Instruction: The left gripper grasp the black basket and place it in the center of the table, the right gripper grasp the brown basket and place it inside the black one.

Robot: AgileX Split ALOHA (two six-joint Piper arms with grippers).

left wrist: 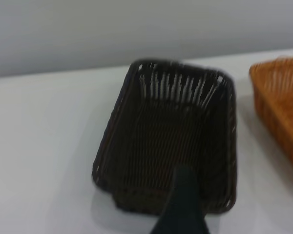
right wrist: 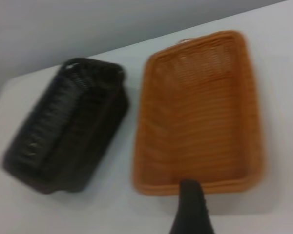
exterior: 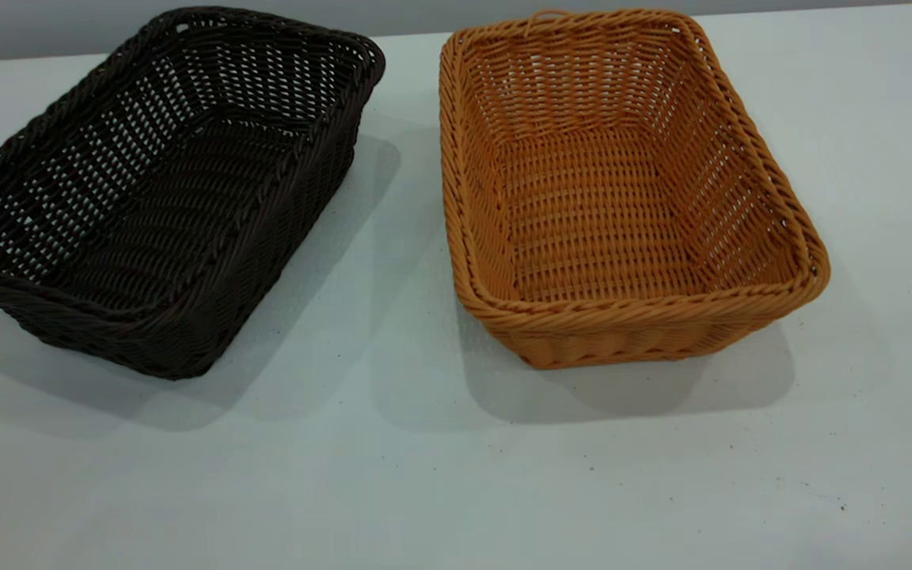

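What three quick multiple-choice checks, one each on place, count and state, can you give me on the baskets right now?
1. Where is the black basket relative to the brown basket in the exterior view?
A. To its left, apart from it
B. Inside it
C. Stacked on top of it

2. How many baskets stand on the table?
A. One
B. Two
C. Three

3. What is in the brown basket?
A. The black basket
B. A cloth
C. Nothing

Answers: 1 A, a strip of bare table separates them. 2 B, one black and one brown are the only ones in view. 3 C, its woven bottom shows bare all over.
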